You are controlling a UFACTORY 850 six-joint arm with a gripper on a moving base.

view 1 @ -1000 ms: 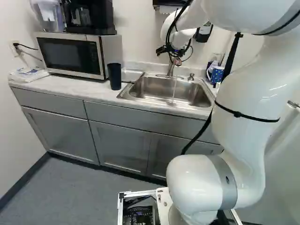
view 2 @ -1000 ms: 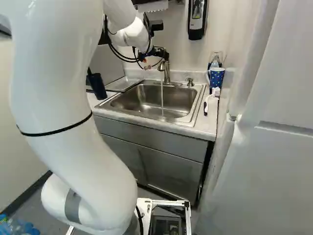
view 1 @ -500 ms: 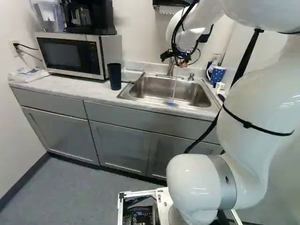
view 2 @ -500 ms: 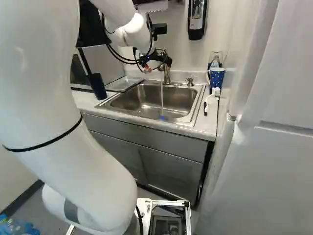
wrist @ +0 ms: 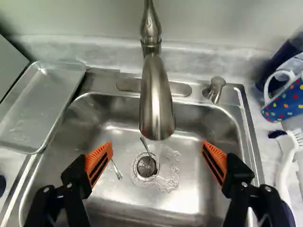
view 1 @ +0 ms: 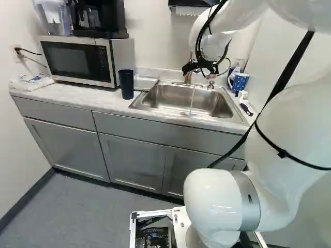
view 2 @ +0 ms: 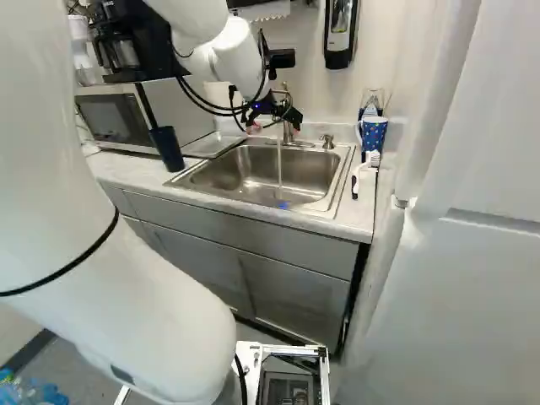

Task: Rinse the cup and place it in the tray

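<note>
falling water (view 2: 280, 162), clearest in base views

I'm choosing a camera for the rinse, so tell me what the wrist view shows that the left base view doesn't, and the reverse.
Only the wrist view: the sink's drain and a small metal utensil lying beside it.

Only the left base view: the coffee maker, the grey cabinets and the floor.

Both: the sink, faucet, tray, dotted blue mug and gripper.
</note>
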